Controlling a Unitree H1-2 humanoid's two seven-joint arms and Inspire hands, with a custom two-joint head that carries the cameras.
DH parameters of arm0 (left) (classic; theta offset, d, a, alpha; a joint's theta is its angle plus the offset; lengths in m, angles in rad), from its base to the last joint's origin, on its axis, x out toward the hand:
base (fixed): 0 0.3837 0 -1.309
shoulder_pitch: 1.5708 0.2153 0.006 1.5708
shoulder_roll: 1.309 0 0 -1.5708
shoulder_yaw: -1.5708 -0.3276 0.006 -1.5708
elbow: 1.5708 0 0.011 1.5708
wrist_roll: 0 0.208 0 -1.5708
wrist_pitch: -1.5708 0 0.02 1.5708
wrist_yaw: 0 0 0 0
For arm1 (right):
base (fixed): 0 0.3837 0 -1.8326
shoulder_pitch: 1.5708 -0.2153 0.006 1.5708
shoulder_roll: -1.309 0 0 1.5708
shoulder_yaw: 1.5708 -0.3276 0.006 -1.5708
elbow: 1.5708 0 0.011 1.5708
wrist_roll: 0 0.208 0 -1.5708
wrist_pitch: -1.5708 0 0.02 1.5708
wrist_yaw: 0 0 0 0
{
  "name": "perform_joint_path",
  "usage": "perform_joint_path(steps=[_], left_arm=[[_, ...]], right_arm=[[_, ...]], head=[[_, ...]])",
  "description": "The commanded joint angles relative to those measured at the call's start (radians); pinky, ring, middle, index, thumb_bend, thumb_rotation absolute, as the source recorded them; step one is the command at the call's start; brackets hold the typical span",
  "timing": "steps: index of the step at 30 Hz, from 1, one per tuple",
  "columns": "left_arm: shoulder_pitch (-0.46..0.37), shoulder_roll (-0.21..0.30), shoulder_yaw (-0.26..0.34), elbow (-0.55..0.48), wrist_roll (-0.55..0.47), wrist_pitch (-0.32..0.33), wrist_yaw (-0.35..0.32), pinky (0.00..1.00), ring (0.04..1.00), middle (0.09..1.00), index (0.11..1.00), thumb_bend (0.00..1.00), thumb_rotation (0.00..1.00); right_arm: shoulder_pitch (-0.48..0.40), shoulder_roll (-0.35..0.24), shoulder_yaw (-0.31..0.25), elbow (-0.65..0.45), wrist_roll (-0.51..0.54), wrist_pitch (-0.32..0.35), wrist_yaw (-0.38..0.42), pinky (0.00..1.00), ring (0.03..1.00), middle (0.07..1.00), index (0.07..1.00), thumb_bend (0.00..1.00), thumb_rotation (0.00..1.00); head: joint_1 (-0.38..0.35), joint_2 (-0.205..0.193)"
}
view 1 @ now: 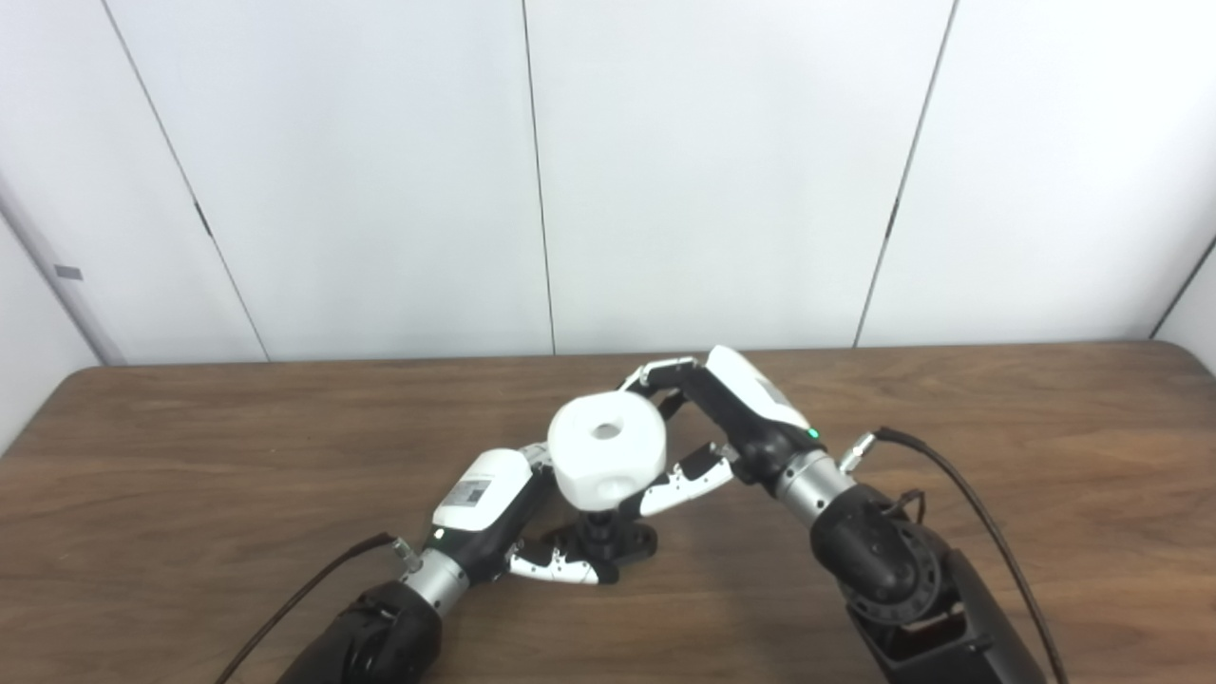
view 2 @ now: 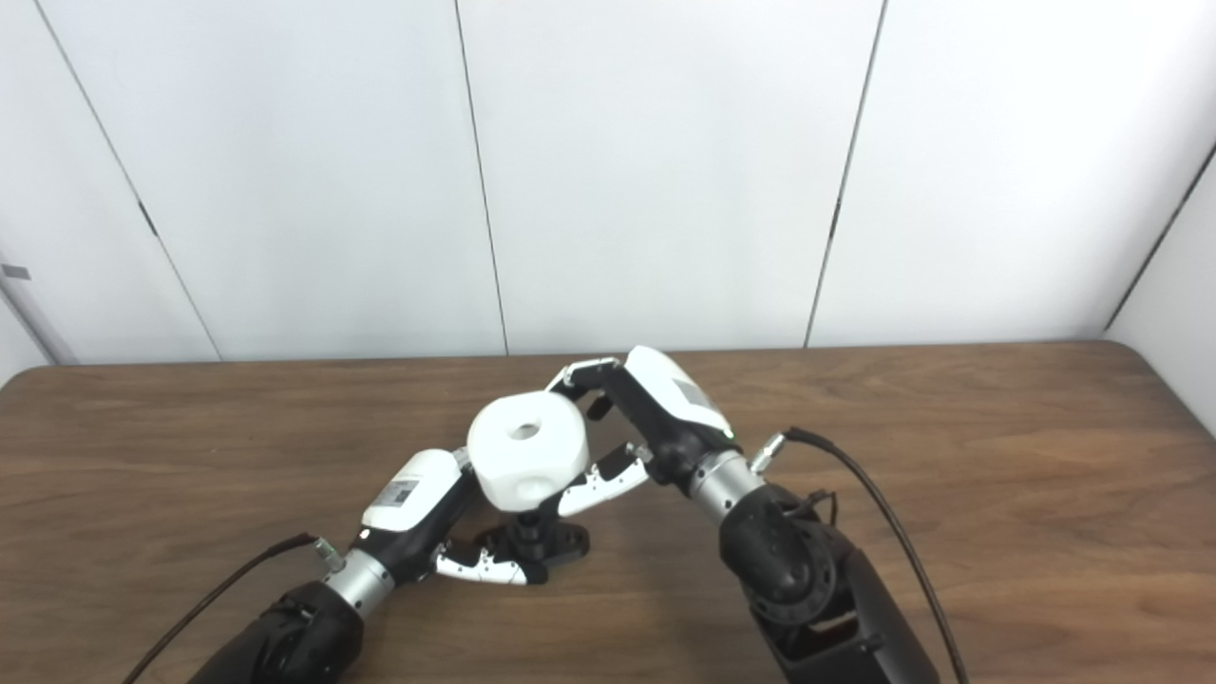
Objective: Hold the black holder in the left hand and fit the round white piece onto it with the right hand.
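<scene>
The round white piece (view 1: 608,456), with a hole in its top, sits directly over the black holder (view 1: 608,540), which rests on the brown table (view 1: 190,456). My right hand (view 1: 722,418) is shut on the white piece, fingers behind it and thumb in front. My left hand (view 1: 494,513) is shut on the black holder from the left, its thumb lying along the holder's front base. The holder's post meets the underside of the white piece; whether it is seated I cannot tell.
Behind the table's far edge rises a white panelled wall (view 1: 665,171). A black cable (view 1: 969,503) trails from my right wrist, and another cable (view 1: 304,589) trails from my left wrist.
</scene>
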Motion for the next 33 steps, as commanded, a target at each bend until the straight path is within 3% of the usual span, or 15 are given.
perform_joint_path(steps=[1,25,33], left_arm=[[0.078,-0.025,-0.066,0.084,0.053,0.062,-0.096,0.89,0.91,0.848,0.484,0.52,0.05],[0.085,-0.022,-0.06,0.067,0.044,0.074,-0.107,0.89,0.914,0.851,0.484,0.52,0.06],[0.09,-0.023,-0.059,0.05,0.042,0.081,-0.112,0.91,0.918,0.85,0.484,0.52,0.05]], right_arm=[[-0.039,0.002,-0.016,-0.045,0.009,-0.008,-0.007,0.64,0.754,0.718,0.48,0.52,0.14],[-0.038,0.017,-0.004,0.025,-0.021,-0.017,-0.015,0.63,0.73,0.714,0.48,0.52,0.13],[-0.036,0.027,0.027,0.111,-0.037,-0.082,-0.048,0.58,0.691,0.701,0.48,0.52,0.13]], head=[[0.001,0.0],[0.019,0.021],[0.029,0.026]])
